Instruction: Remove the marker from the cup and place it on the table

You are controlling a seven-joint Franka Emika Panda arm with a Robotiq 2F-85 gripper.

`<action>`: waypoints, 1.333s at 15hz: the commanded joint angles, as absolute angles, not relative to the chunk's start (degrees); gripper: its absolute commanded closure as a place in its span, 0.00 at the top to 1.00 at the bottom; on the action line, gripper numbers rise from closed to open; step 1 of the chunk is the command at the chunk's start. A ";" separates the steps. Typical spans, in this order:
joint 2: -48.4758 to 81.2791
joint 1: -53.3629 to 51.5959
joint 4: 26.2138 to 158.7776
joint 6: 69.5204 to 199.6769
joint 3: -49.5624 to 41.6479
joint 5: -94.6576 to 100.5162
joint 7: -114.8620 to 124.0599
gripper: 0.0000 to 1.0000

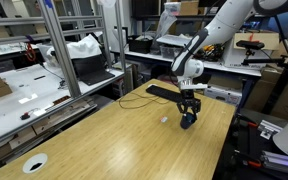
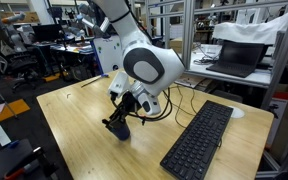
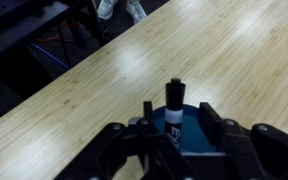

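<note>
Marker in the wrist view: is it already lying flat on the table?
No. The marker stands upright in the cup, with the open gripper straddling it, not lying on the table.

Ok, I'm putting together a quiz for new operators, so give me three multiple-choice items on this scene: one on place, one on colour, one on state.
1. Where is the marker?
A. upright in the cup
B. lying beside the cup
C. lifted clear of the cup

2. What colour is the keyboard?
A. white
B. black
C. yellow

3. How is the gripper?
A. shut on the marker
B. open, straddling the marker
C. shut on the cup's rim

Answers:
1 A, the wrist view shows it standing in the cup.
2 B, it is black in both exterior views.
3 B, the wrist view shows a gap on each side of the marker.
</note>
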State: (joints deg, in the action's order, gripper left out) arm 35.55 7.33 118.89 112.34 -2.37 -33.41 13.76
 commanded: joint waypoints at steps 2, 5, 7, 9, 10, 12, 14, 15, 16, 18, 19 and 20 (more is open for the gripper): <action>36.47 7.79 117.80 110.44 -1.49 -35.09 12.31 0.27; 37.04 7.85 116.97 109.95 -1.31 -35.55 12.63 0.10; 37.06 7.73 116.39 109.62 -1.43 -35.74 12.94 0.02; 37.19 7.78 115.59 109.20 -1.51 -35.85 13.16 0.05; 37.25 7.84 115.19 108.98 -1.53 -35.88 13.19 0.05; 37.18 8.01 114.36 108.33 -1.72 -35.75 13.42 0.05; 36.36 8.16 113.73 107.01 -2.16 -35.40 14.06 0.05; 36.02 8.30 113.30 105.96 -2.36 -35.36 14.21 0.05; 35.32 8.41 112.97 104.64 -2.70 -35.17 14.57 0.05; 34.43 8.60 111.99 102.21 -3.35 -35.05 15.00 0.05; 34.05 8.72 111.35 100.83 -3.68 -34.97 15.23 0.05; 33.58 8.78 110.85 99.67 -3.98 -34.95 15.39 0.05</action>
